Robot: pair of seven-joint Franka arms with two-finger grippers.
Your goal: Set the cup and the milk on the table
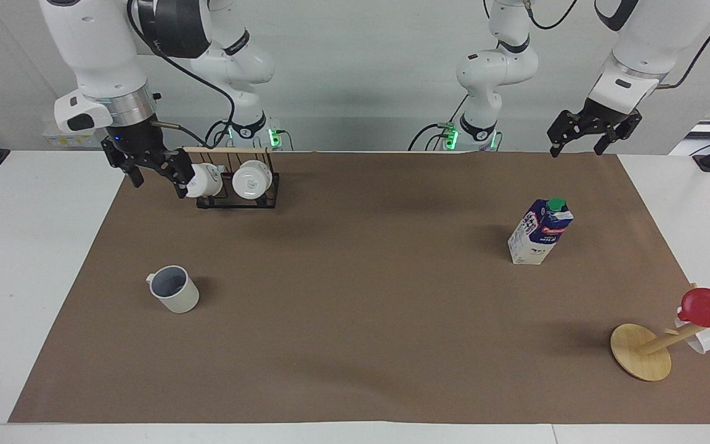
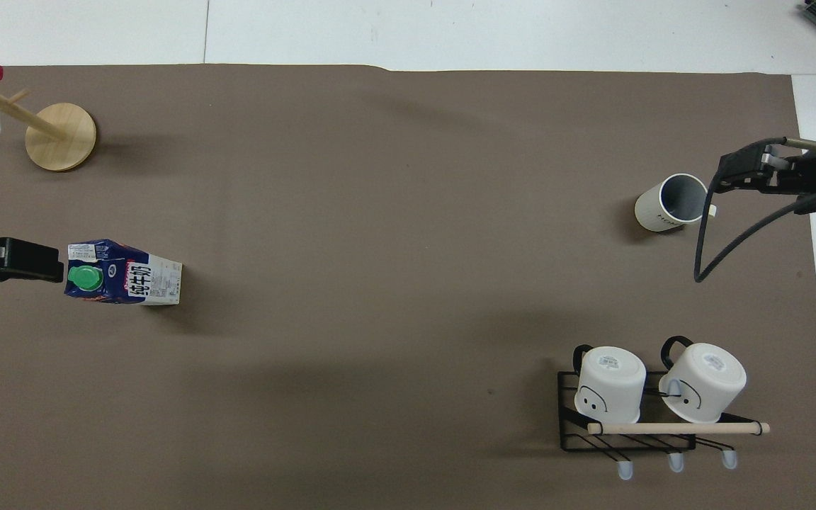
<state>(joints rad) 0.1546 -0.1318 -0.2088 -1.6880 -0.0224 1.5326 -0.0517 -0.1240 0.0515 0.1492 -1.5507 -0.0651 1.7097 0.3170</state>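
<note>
Both grippers, right (image 1: pixel 156 176) and left (image 1: pixel 577 143), hang open and empty, so cup (image 1: pixel 174 289) and milk (image 1: pixel 540 232) should simply stand untouched on the table (image 1: pixel 355 320).

White arms with black joint bands, black tools, black cables.

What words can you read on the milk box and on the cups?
"纯牛奶" stands in big dark characters on the white side of the milk, seen from above.
The red label band on the milk has white writing, too blurred to read.
The small print on the milk is too small to read.
The cup has short dark lettering on its side, too small to read.
The two white mugs in the rack show marks, not words.
</note>
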